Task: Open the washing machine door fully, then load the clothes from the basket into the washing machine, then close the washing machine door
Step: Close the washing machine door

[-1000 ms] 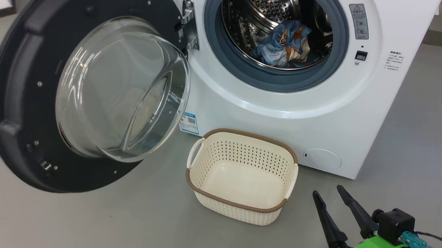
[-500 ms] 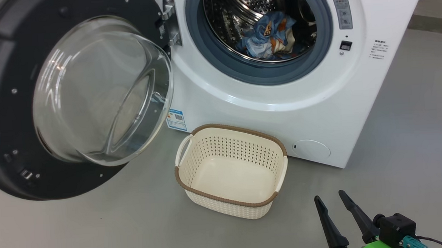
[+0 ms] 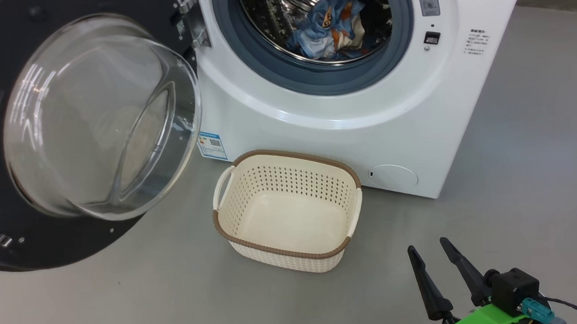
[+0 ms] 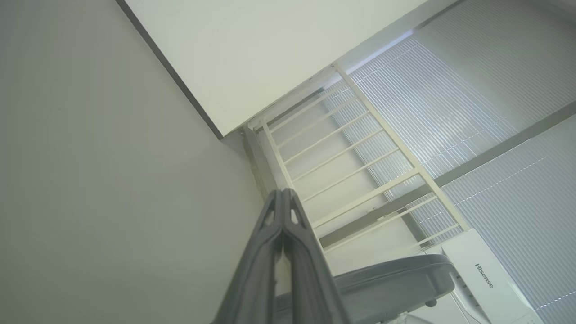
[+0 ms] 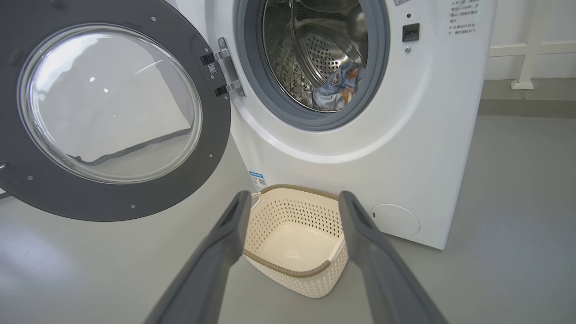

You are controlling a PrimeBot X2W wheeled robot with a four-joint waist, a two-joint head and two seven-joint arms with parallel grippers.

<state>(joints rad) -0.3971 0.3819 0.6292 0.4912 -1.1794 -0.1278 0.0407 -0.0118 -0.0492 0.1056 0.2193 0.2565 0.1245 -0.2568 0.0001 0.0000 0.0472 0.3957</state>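
Smooth grey floor [image 3: 128,308] runs matt under everything; on it stands the big white boxy front-loading washing machine [image 3: 406,141], its glossy front curving round the opening; its large round door [image 3: 51,248], a wide black rim around a bulging clear glass bowl [image 3: 93,118], hangs swung wide on the left, the bowl streaked with light; inside the opening a broad grey-blue rubber gasket [image 3: 314,84] rings the perforated steel drum [image 3: 275,7], and the soft light-blue clothes [image 3: 326,29] with orange figures lie crumpled low in that drum; close before the machine sits the small cream plastic basket [image 3: 283,253], rounded-rectangular, with holed sides and a brown woven-look rim, its smooth bottom bare in the head view; the right wrist view meets the door almost face on and picks out the metal hinge [image 5: 225,67] with its two brackets, while the left wrist view looks at a white barred railing [image 4: 418,170] and ribbed grey blinds [image 4: 450,90]; the right gripper [image 3: 427,244] hovers right of the basket, apart from it, long dark tapered fingers spread and holding nothing; the left gripper [image 4: 283,193] has its fingers clenched tip to tip, nothing between them; smallest, a blue label sticker [image 3: 212,145] sits low on the machine's front, just behind the basket's left handle.
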